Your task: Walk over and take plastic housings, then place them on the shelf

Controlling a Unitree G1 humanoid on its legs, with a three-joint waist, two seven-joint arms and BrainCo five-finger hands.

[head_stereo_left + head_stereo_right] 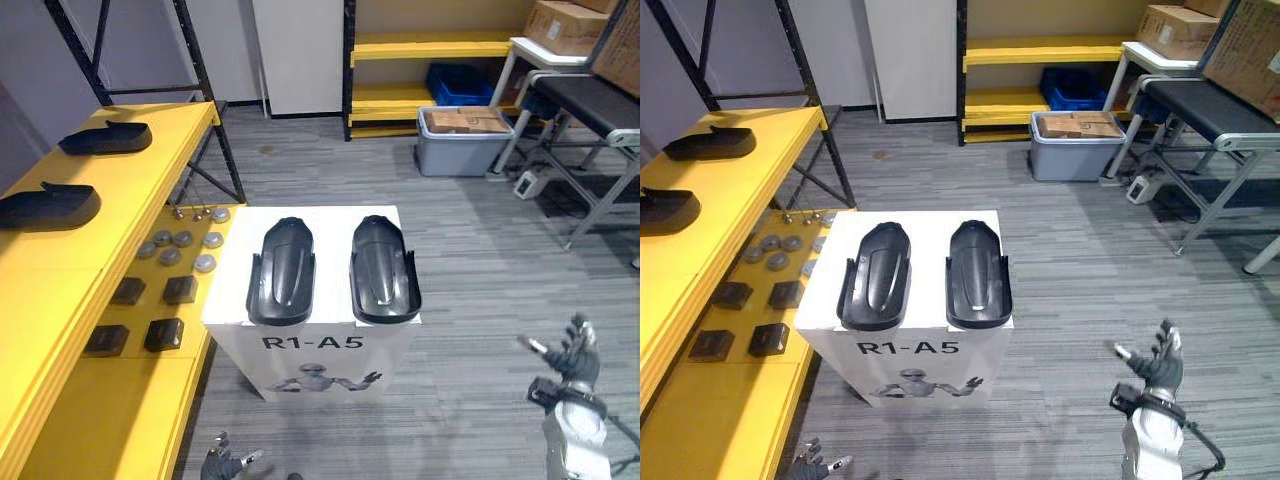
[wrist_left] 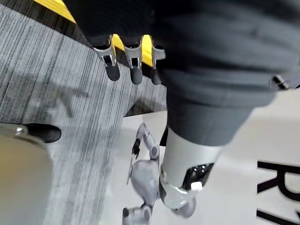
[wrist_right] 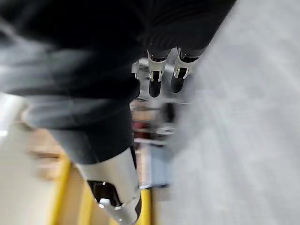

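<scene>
Two black plastic housings lie side by side on top of a white box (image 1: 312,352) straight ahead: the left housing (image 1: 281,270) and the right housing (image 1: 384,268). On the yellow shelf (image 1: 120,190) at my left rest two more black housings, one far (image 1: 105,137) and one near (image 1: 48,205). My left hand (image 1: 225,462) hangs low in front of the box, open and holding nothing; its fingers (image 2: 133,63) are straight in the left wrist view. My right hand (image 1: 570,355) is out to the right of the box over the carpet, fingers (image 3: 154,79) spread, empty.
The shelf's lower level carries round grey discs (image 1: 185,245) and small black blocks (image 1: 150,315). Behind the box stand a grey bin (image 1: 465,145) with cardboard boxes, a blue crate (image 1: 460,82) and a yellow rack (image 1: 430,48). A metal-legged table (image 1: 600,110) is at the right.
</scene>
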